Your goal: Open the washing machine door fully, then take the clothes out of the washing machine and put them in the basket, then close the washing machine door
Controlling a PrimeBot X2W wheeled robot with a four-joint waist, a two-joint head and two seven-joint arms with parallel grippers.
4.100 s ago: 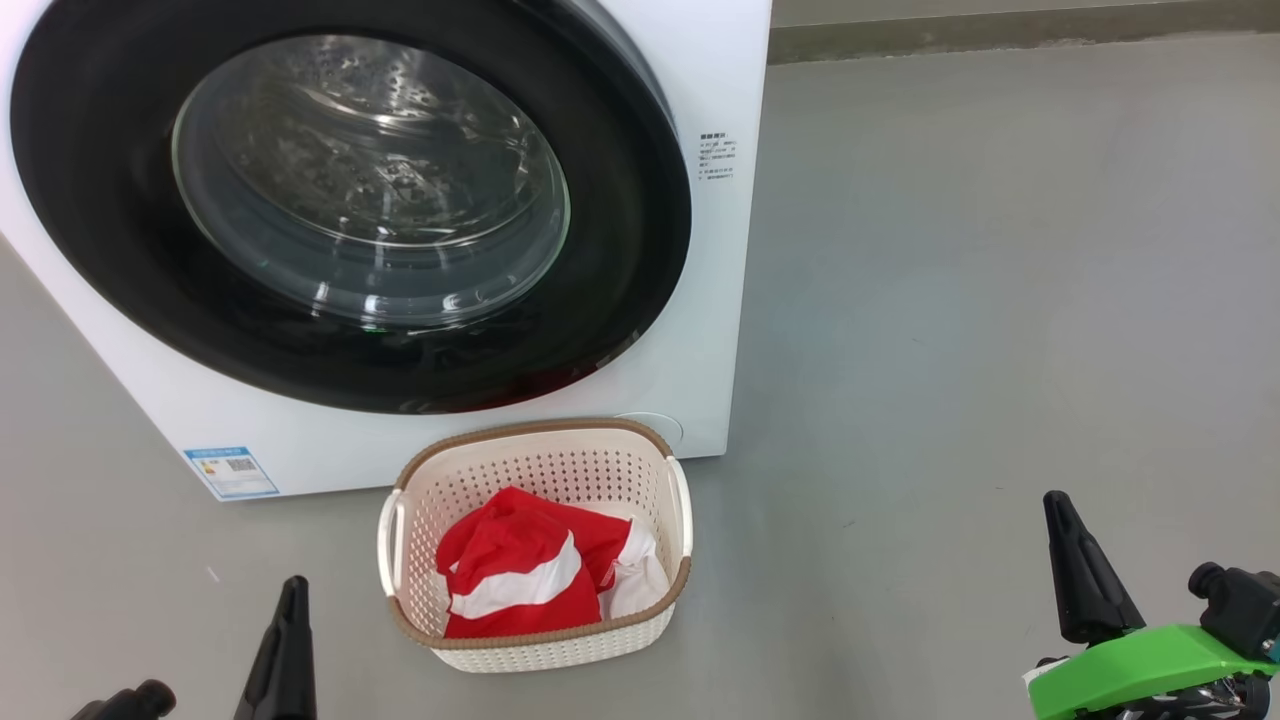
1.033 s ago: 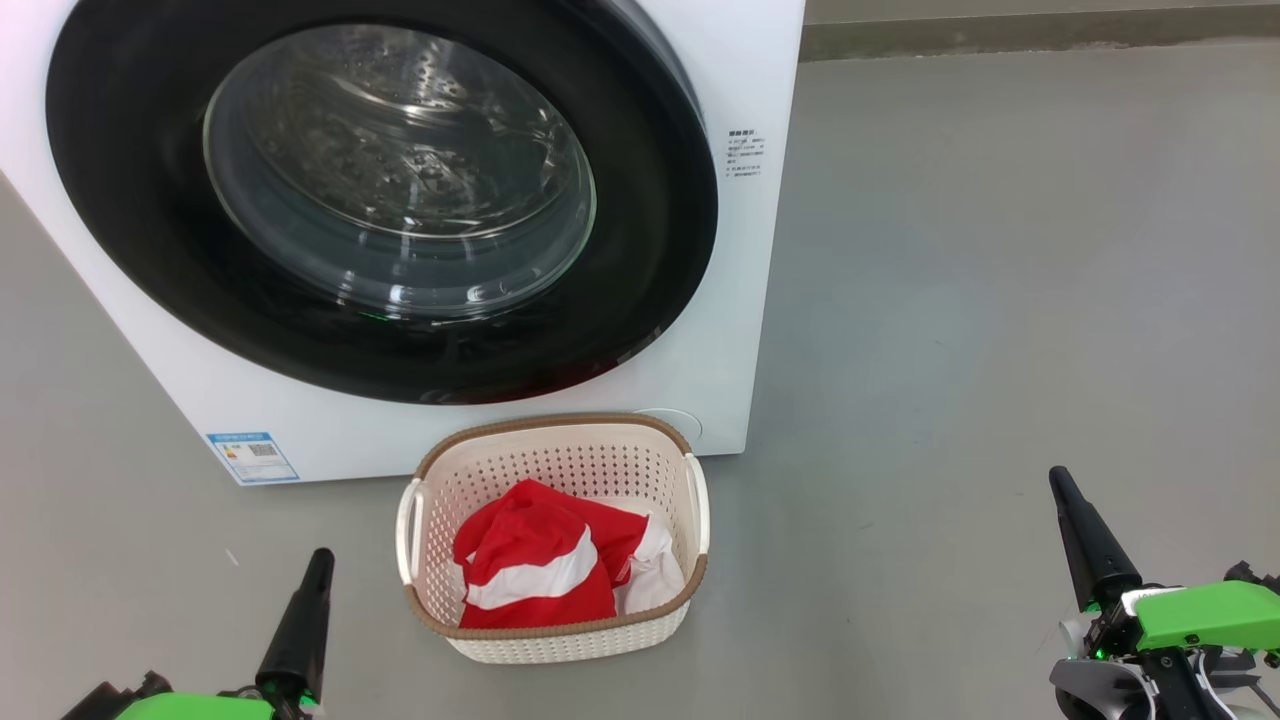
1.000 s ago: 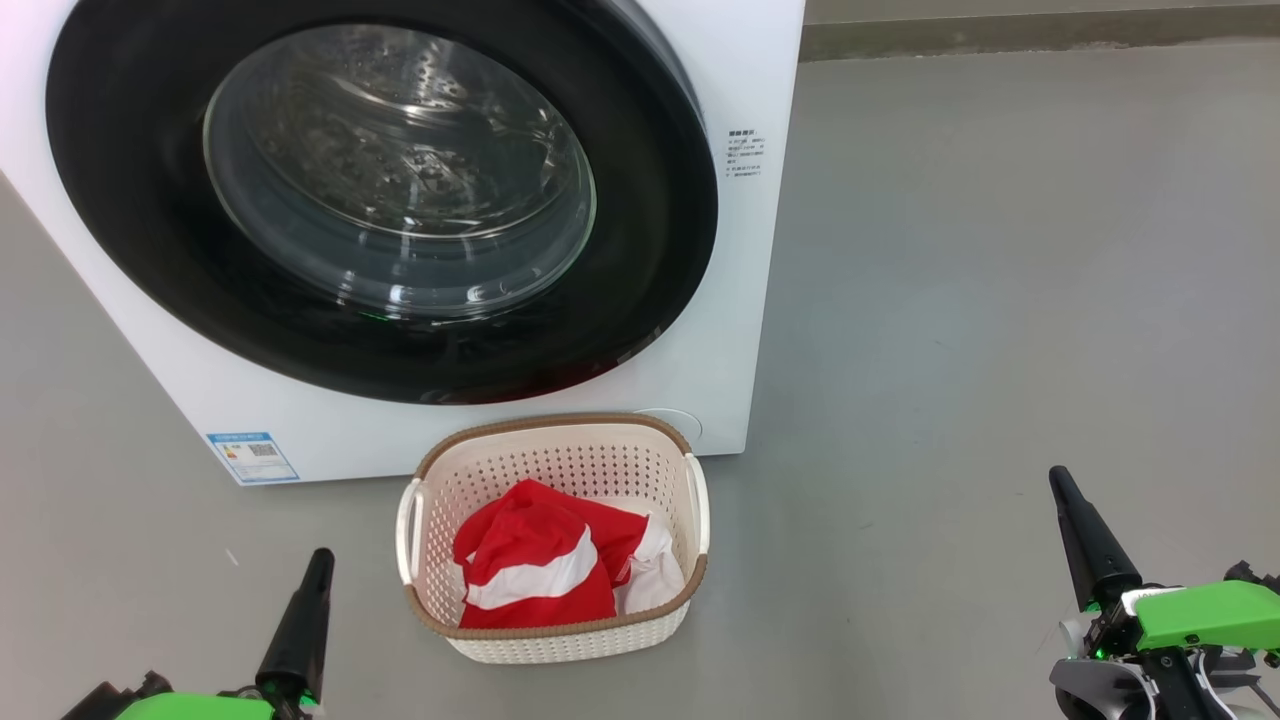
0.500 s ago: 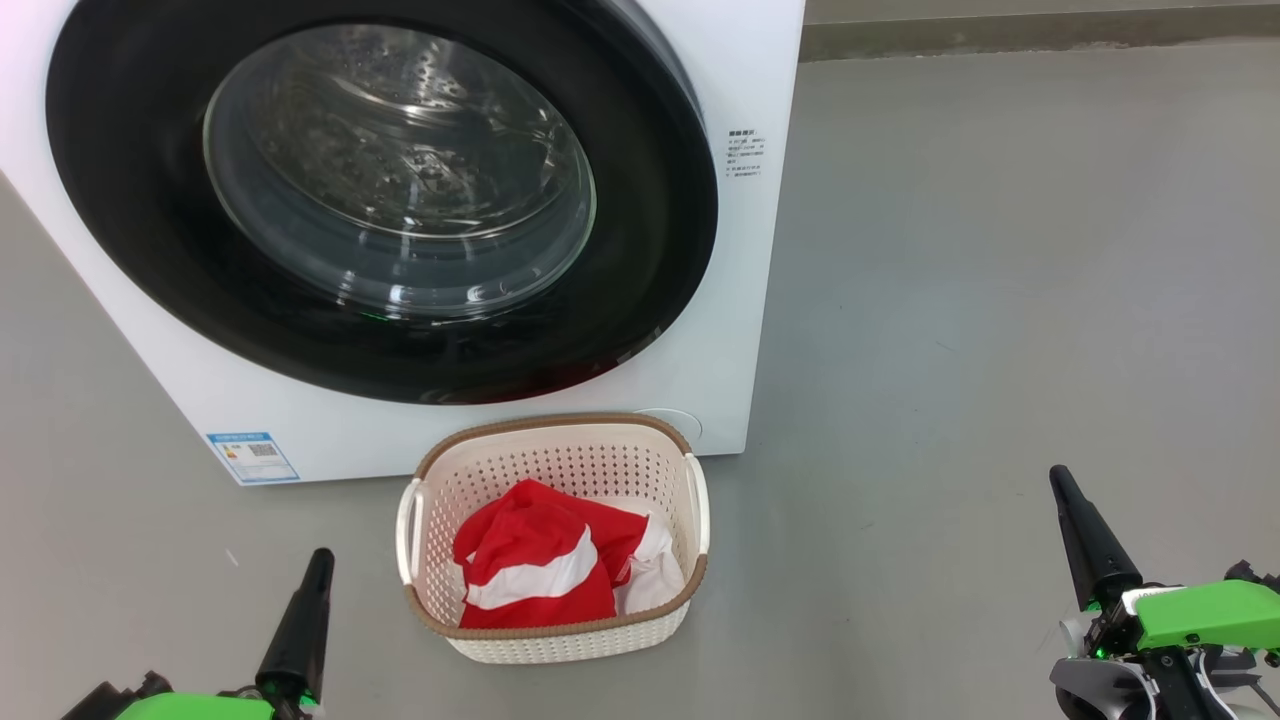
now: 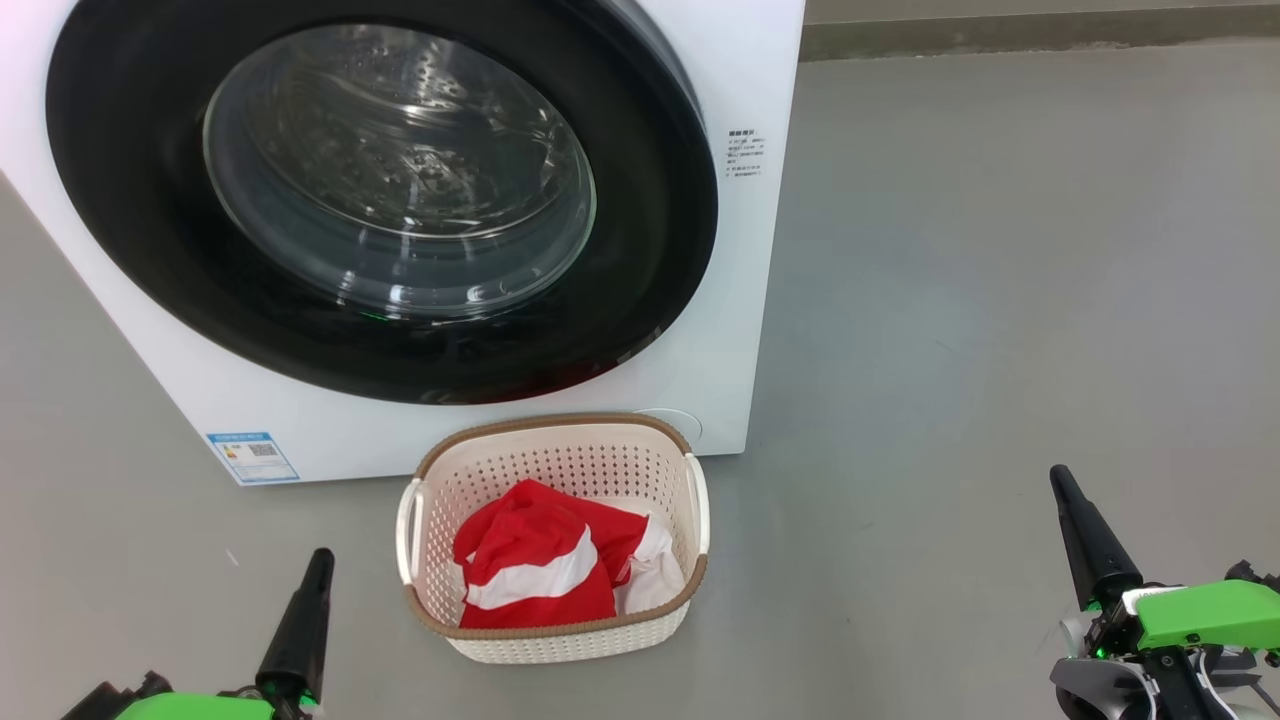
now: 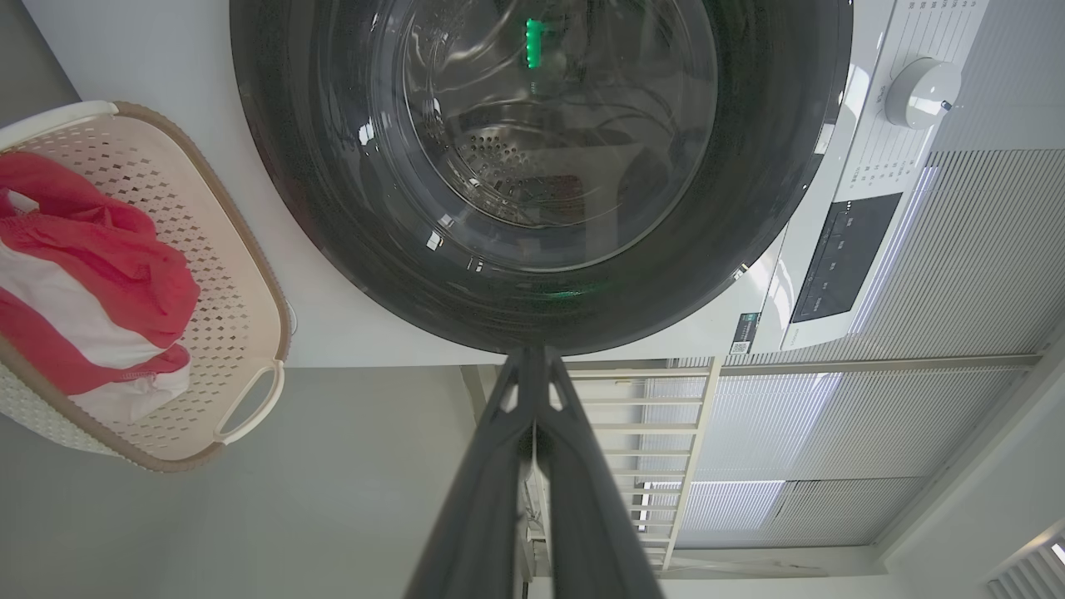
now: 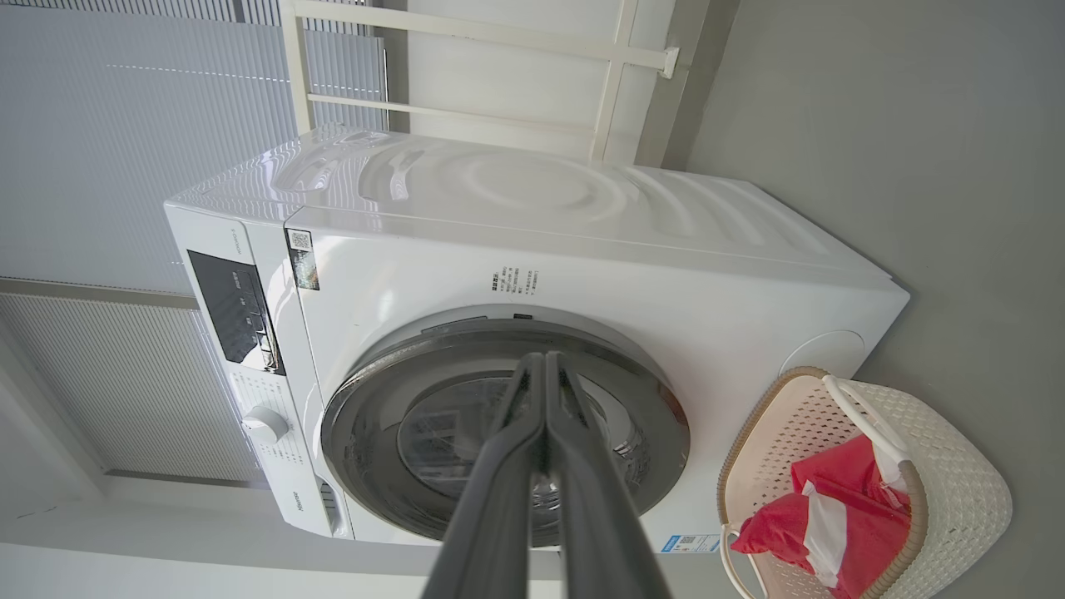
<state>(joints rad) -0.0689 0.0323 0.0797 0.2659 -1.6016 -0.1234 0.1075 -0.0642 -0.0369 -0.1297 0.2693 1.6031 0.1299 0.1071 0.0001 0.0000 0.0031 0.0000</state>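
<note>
The washing machine door [image 5: 400, 170] lies flat against the front of the washing machine [image 5: 745, 330], its black rim closed all around, and through the glass only the bare steel drum can be seen, so the machine looks emptied. The clothes [image 5: 530, 575] are in the basket [image 5: 560, 645] as a red heap with a white stripe, below the brown rim. The basket stands on the floor [image 5: 950, 300] just in front of the machine, under the lower edge of the door, probably so that the way from the drum to the basket is short. The left gripper [image 5: 318, 562] and the right gripper [image 5: 1060, 482] hang low, one on each side of the basket, and touch nothing. Each has its two fingers pressed together with nothing between them, which the wrist views show clearly. Judging from this, all three steps appear done — the arms are in a rest posture.
</note>
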